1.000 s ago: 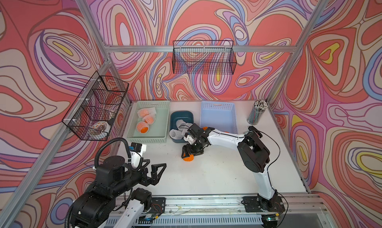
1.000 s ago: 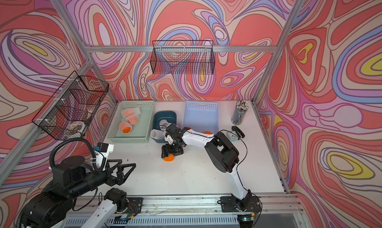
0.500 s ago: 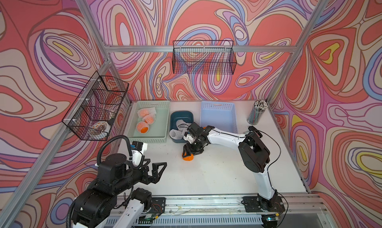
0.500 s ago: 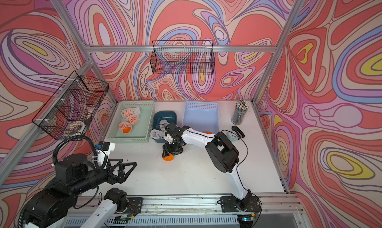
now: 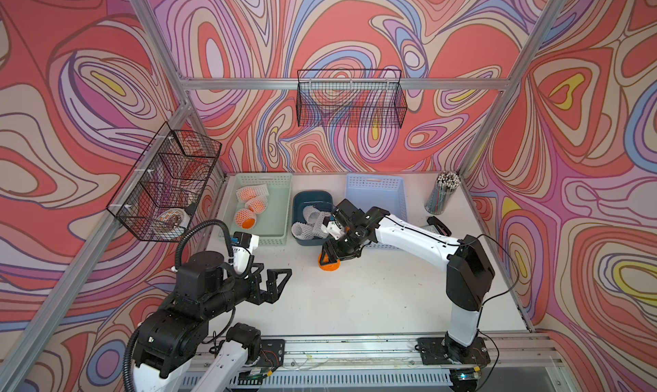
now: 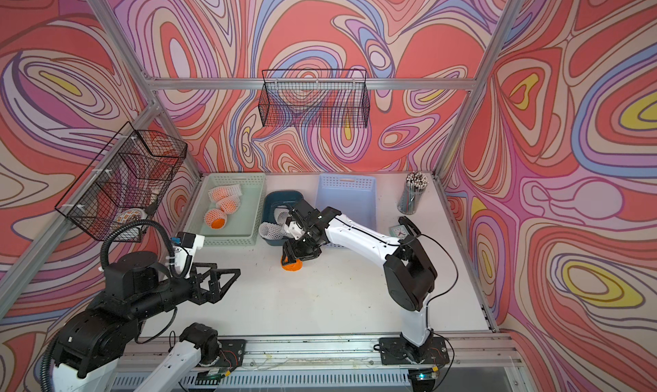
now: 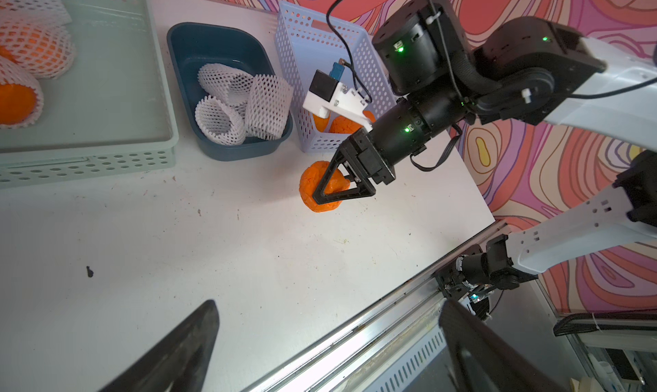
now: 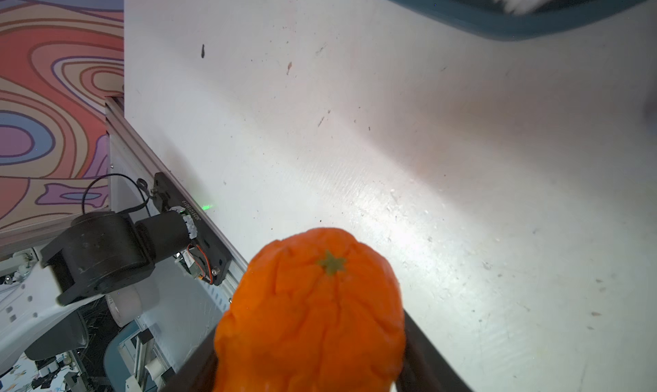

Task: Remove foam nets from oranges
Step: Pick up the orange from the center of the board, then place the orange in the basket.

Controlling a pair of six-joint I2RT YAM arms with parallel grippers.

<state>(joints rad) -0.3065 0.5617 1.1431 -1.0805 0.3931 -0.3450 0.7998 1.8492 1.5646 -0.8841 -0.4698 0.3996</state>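
Right claw [image 7: 321, 191] is closed on a bare orange [image 7: 313, 180]. One finger crosses the near side of the fruit and the other is hidden behind it. In the right wrist view the fruit fills the gap between both fingers, stem star showing. It sits low over the counter [image 5: 355, 301], just in front of the dark blue tub [image 5: 313, 196]; whether it touches the surface I cannot tell. Left claw [image 5: 281, 285] hangs over the front left of the counter, spread wide and holding nothing.

The tub holds empty foam nets [image 7: 268, 106]: three white mesh sleeves crowded together. Beside it, toward the back left corner, the green tray [image 5: 273, 235] holds three netted oranges [image 5: 245, 219], with bare peel showing at the open end of the nearest. On the tub's other side the pale blue basket [image 5: 377, 187] holds at least two loose oranges [image 7: 346, 123], seen in the left wrist view. In both top views the right arm hides them.

At the back right corner a cup [image 5: 441, 202] stands upright, packed with pencils [image 5: 448, 177]. A back wire basket [image 5: 350, 98] hangs on the rear wall. A side wire basket [image 5: 163, 184] hangs on the left wall, and its lowest compartment holds a patterned round thing [image 5: 170, 218] that I cannot make out.
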